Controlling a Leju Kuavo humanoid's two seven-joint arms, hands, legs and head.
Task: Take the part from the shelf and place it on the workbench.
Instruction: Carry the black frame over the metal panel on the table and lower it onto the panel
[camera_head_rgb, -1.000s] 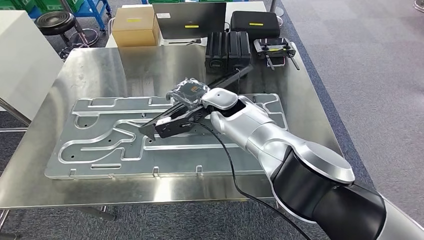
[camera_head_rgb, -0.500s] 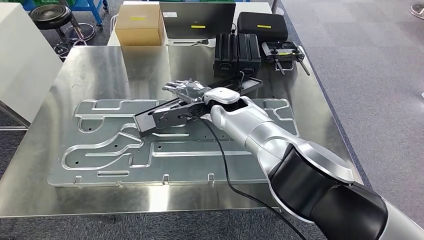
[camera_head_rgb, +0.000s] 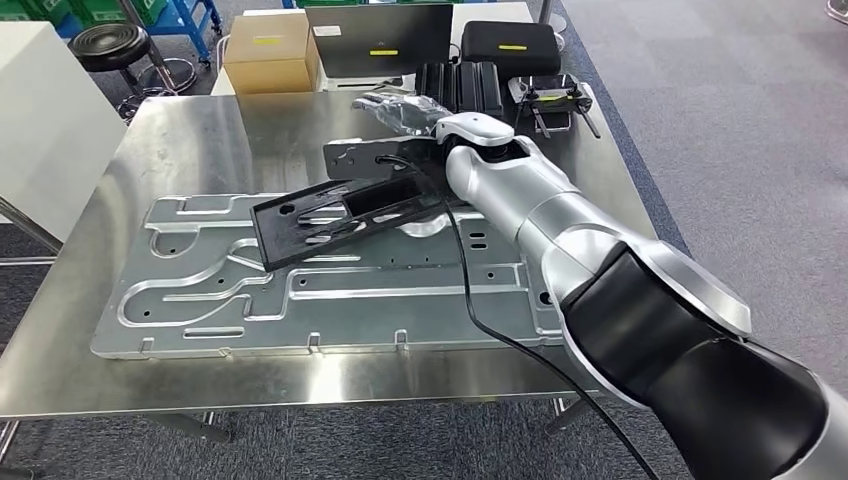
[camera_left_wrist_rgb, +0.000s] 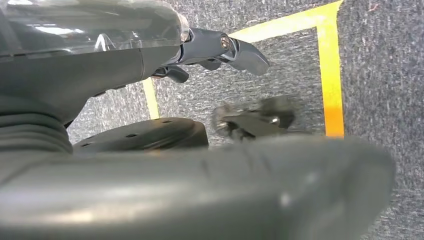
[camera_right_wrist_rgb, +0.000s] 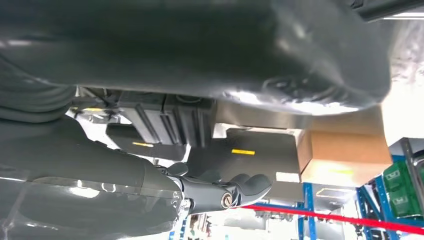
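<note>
We see the black part (camera_head_rgb: 345, 216) lying on the metal plate (camera_head_rgb: 200, 290) on the workbench (camera_head_rgb: 190, 130); our right hand (camera_head_rgb: 400, 108) hovers empty, fingers spread, so only pulling away looks left

Workshop: steel workbench (camera_head_rgb: 200, 130), machined plate (camera_head_rgb: 330, 300)

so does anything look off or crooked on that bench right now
Yes. The black part lies at a slant across the grooved metal plate, out of line with its edges, one end up toward the right hand. That hand is spread open above the bench, holding nothing. Nothing looks spilled or broken.
</note>
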